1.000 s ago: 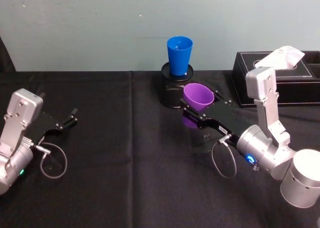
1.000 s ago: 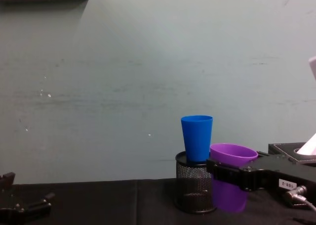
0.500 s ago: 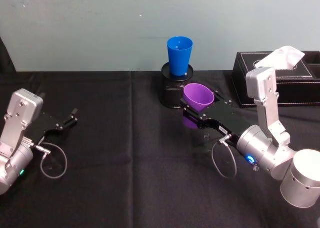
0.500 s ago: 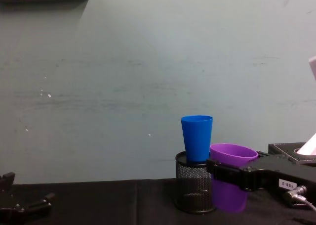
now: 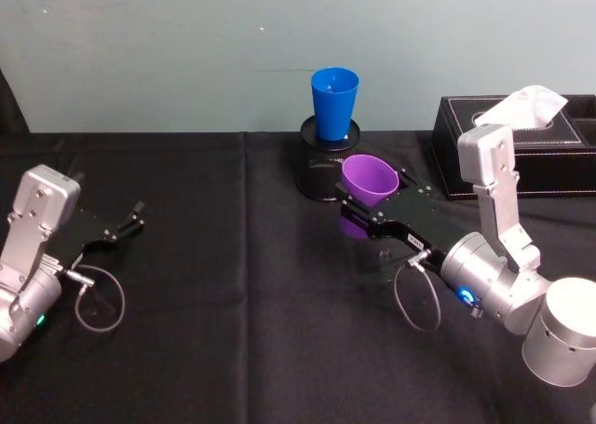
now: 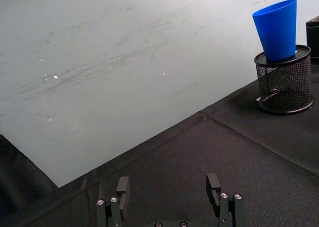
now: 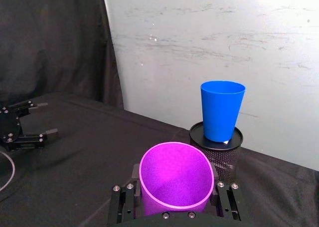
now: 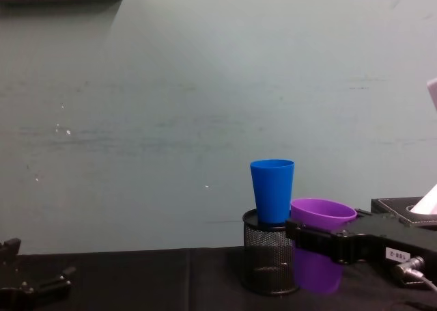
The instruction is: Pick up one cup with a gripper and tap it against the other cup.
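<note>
My right gripper (image 5: 365, 208) is shut on the purple cup (image 5: 369, 182), holding it upright just off the black tablecloth. From the chest, the purple cup (image 8: 321, 219) hangs beside the blue cup (image 8: 272, 191), a little lower and to its right, with a thin gap between them. The blue cup (image 5: 334, 102) stands upright on top of a black mesh pen holder (image 5: 327, 158) near the back wall. In the right wrist view the purple cup (image 7: 175, 182) sits between the fingers, with the blue cup (image 7: 222, 110) beyond it. My left gripper (image 6: 169, 199) rests open at the far left of the table.
A black tissue box (image 5: 540, 135) with a white tissue stands at the back right, behind my right arm. The table (image 5: 233, 284) is covered in black cloth and ends at a pale green wall. Cables loop beside both wrists.
The purple cup in my right gripper has stayed still; nothing else has visibly moved.
</note>
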Available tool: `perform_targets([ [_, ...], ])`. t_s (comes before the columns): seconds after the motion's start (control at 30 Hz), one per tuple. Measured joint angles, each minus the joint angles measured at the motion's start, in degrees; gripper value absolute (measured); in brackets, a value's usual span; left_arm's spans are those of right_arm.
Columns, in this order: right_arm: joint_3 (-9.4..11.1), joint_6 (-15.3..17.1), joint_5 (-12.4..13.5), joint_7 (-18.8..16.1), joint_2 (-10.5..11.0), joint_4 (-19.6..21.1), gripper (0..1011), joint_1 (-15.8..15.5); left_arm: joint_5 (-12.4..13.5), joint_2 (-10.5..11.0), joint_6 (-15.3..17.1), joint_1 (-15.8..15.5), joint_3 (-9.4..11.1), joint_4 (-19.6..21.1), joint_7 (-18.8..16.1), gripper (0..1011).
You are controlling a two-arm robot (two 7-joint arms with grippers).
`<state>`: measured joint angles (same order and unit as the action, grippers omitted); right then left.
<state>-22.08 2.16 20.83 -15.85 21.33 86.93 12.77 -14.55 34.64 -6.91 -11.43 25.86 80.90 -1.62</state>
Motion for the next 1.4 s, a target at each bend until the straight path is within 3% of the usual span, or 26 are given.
perform_targets([
  [0.8, 0.0, 0.1, 0.0, 0.0, 0.0, 0.1, 741, 0.0, 0.0, 0.0, 0.0, 0.0, 0.0, 0.0, 0.0, 1000],
  [1.07, -0.5, 3.6, -0.9, -4.3, 0.2, -1.2, 741, 4.3, 0.0, 0.0, 0.0, 0.0, 0.0, 0.0, 0.0, 1000],
  [1.4, -1.7, 7.7, -1.9, -5.6, -4.0, -10.3, 741, 12.7, 0.0, 0.0, 0.0, 0.0, 0.0, 0.0, 0.0, 1000],
])
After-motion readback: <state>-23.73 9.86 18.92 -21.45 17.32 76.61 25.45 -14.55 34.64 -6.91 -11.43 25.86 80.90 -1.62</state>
